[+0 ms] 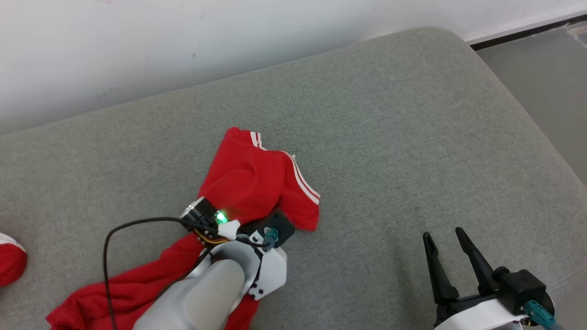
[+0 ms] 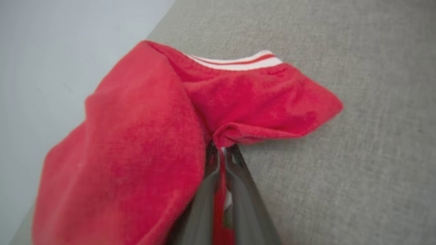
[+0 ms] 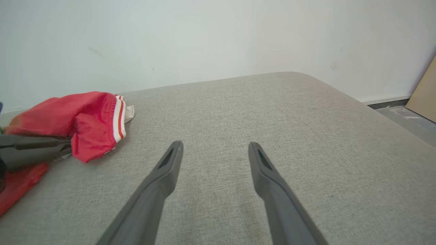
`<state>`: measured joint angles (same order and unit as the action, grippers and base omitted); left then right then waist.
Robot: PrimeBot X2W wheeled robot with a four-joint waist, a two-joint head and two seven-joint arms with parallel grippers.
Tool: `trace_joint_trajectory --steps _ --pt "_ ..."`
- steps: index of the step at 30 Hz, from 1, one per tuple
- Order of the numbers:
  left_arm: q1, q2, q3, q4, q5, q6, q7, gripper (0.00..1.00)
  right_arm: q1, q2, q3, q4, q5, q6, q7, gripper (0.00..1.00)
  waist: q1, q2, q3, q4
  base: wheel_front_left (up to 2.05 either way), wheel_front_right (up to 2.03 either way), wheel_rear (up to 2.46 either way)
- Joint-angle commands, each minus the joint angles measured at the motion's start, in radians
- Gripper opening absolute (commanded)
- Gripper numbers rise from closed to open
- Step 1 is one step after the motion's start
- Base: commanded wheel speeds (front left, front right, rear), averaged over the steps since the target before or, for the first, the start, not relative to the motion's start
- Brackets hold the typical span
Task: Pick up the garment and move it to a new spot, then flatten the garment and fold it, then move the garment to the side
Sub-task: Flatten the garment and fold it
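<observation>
Firmly, the left pincer (image 2: 223,151) clamps a fold of the garment (image 2: 136,143), bunched at its tips; the right pincer (image 1: 443,233) gapes empty, garment well to its left.

A wide grey fabric cushion (image 1: 390,137) takes up most of the head view, its rounded corner at the upper right. Behind it, across the top of the frame, stands a plain white wall (image 1: 183,36) with a few faint marks. At the far right lies a grey floor (image 1: 550,78), and a dark strip (image 1: 523,33) runs along the foot of the wall. A separate red scrap of cloth (image 1: 9,259) with a white edge lies on the cushion at the left edge. In the right wrist view a tan board (image 3: 424,93) shows at the right edge.
</observation>
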<state>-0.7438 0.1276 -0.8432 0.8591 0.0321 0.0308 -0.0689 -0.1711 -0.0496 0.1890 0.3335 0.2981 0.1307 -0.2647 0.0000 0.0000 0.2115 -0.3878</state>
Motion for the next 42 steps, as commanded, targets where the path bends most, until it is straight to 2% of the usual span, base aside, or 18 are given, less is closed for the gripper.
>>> trace_joint_trajectory --steps 1,8,15,20,25,31,42 --pt "-0.008 -0.017 0.01 0.0 -0.026 0.0 -0.026 0.0 -0.008 -0.002 -0.005 0.002 0.003 0.0 0.001 1.0 0.0 0.0 0.0 -0.001 0.0 0.0 0.0" --pt "-0.003 -0.066 0.045 -0.061 -0.123 -0.017 -0.141 0.0 0.011 -0.002 -0.018 0.01 -0.007 0.0 0.001 1.0 0.0 0.0 -0.016 0.012 0.0 0.0 0.0" --pt "0.058 -0.076 0.006 -0.186 -0.225 -0.075 -0.142 0.0 0.018 -0.002 -0.017 0.019 -0.013 0.0 0.001 1.0 0.0 0.0 -0.051 0.019 0.0 0.0 0.0" --pt "0.138 -0.076 -0.041 -0.347 -0.356 -0.101 -0.08 0.0 0.035 -0.002 -0.031 0.027 -0.024 0.0 0.001 1.0 0.0 0.0 -0.077 0.025 0.0 0.0 0.0" --pt "0.18 -0.076 -0.063 -0.483 -0.422 -0.105 -0.012 0.0 0.05 -0.002 -0.045 0.027 -0.031 0.0 0.001 1.0 0.0 0.0 -0.089 0.035 0.0 0.0 0.0" --pt "0.206 -0.064 -0.052 -0.702 -0.489 -0.091 0.086 0.0 0.055 -0.002 -0.05 0.03 -0.038 0.0 0.001 1.0 0.0 0.0 -0.098 0.042 0.0 0.0 0.0" --pt "0.24 -0.004 -0.012 -1.055 -0.59 -0.062 0.232 0.0 0.063 -0.002 -0.058 0.033 -0.046 0.0 0.001 1.0 0.0 0.0 -0.111 0.041 0.0 0.0 0.0"
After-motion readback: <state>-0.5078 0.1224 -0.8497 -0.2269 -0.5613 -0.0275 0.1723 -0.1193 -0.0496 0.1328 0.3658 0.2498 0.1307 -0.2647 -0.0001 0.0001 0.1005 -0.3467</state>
